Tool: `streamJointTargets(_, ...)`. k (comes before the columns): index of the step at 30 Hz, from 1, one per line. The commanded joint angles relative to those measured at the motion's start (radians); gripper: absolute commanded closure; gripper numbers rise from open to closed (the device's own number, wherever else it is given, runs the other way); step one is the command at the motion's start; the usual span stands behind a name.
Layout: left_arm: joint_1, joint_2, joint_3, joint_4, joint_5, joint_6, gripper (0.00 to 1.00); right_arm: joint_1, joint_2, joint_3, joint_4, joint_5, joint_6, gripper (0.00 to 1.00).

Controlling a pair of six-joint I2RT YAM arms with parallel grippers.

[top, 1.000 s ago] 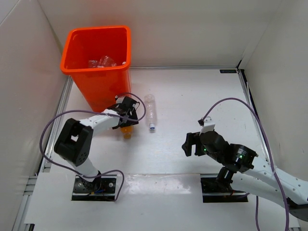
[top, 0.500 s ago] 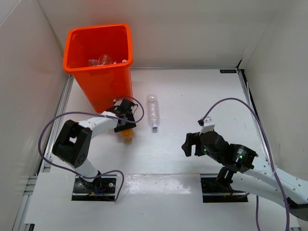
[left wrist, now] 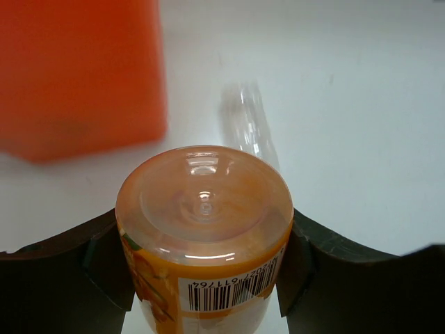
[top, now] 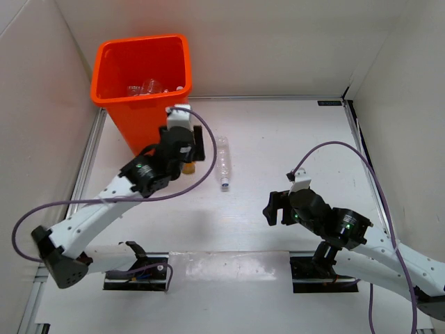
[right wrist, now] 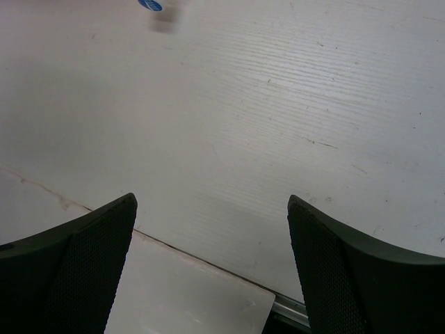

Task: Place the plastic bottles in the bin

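My left gripper point(top: 185, 154) is shut on the orange-liquid bottle point(top: 188, 167), held off the table just right of the bin's front wall. In the left wrist view the bottle's round base point(left wrist: 204, 202) faces the camera, clamped between both black fingers point(left wrist: 104, 264), with a barcode label below. The orange bin point(top: 117, 111) stands at the back left with several clear bottles point(top: 146, 88) inside. One clear bottle point(top: 222, 161) with a blue cap lies on the table right of the held one; it looks blurred in the left wrist view point(left wrist: 247, 125). My right gripper point(top: 272, 209) is open and empty.
White walls enclose the table on the left, back and right. The orange bin wall point(left wrist: 76, 69) fills the upper left of the left wrist view. Below my right gripper point(right wrist: 212, 264) lie bare table and a paler board point(right wrist: 174, 292); the blue cap point(right wrist: 149, 4) shows at the top edge.
My left gripper closed on the orange-liquid bottle on the table, then the arm rose and carried it up and back, closer to the bin. The right arm has not moved.
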Motion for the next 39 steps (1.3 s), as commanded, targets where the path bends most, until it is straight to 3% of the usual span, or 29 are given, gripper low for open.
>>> streamJointTargets(1, 0.015, -0.082, 0.118, 0.095, -0.16, 0.296, 0.51, 0.0, -0.006, -0.015, 0.028, 0.0, -0.008, 0.1)
streamJointTargets(5, 0.08, -0.076, 0.287, 0.27, -0.249, 0.47, 0.51, -0.009, -0.006, -0.016, 0.033, 0.002, -0.011, 0.1)
streamJointTargets(8, 0.166, -0.048, 0.351, 0.37, -0.24, 0.518, 0.48, -0.025, -0.006, -0.016, 0.033, -0.012, -0.016, 0.1)
streamJointTargets(9, 0.185, -0.001, 0.435, 0.364, -0.236, 0.518, 0.46, -0.026, -0.006, -0.016, 0.033, -0.012, -0.014, 0.1)
streamJointTargets(13, 0.306, 0.137, 0.635, 0.278, -0.197, 0.492, 0.41, -0.023, -0.01, -0.016, 0.03, -0.009, -0.013, 0.1)
streamJointTargets(18, 0.505, 0.343, 0.934, 0.048, -0.006, 0.317, 0.37, -0.006, -0.013, -0.018, 0.024, 0.003, -0.008, 0.1)
streamJointTargets(20, 0.533, 0.432, 1.014, -0.032, 0.019, 0.302, 0.23, -0.006, -0.015, -0.016, 0.022, 0.006, -0.006, 0.1)
streamJointTargets(21, 0.541, 0.438, 1.007, -0.033, 0.036, 0.302, 0.06, -0.008, -0.018, -0.016, 0.024, 0.005, -0.005, 0.1)
streamJointTargets(22, 0.553, 0.458, 0.994, -0.009, 0.056, 0.289, 0.0, -0.009, -0.015, -0.015, 0.022, 0.006, -0.006, 0.1)
streamJointTargets(26, 0.605, 0.513, 1.045, -0.088, 0.108, 0.245, 0.0, 0.003, -0.016, -0.015, 0.018, 0.0, -0.005, 0.1)
streamJointTargets(31, 0.636, 0.475, 1.02, -0.112, 0.136, 0.183, 0.0, 0.026, -0.015, -0.018, 0.019, 0.018, 0.001, 0.1)
streamJointTargets(35, 0.639, 0.412, 0.982, -0.13, 0.126, 0.151, 0.0, 0.018, -0.007, -0.015, 0.022, 0.02, 0.004, 0.1)
streamJointTargets(39, 0.633, 0.225, 0.827, -0.198, 0.119, 0.078, 0.0, -0.006, -0.004, -0.015, 0.015, 0.015, 0.004, 0.1)
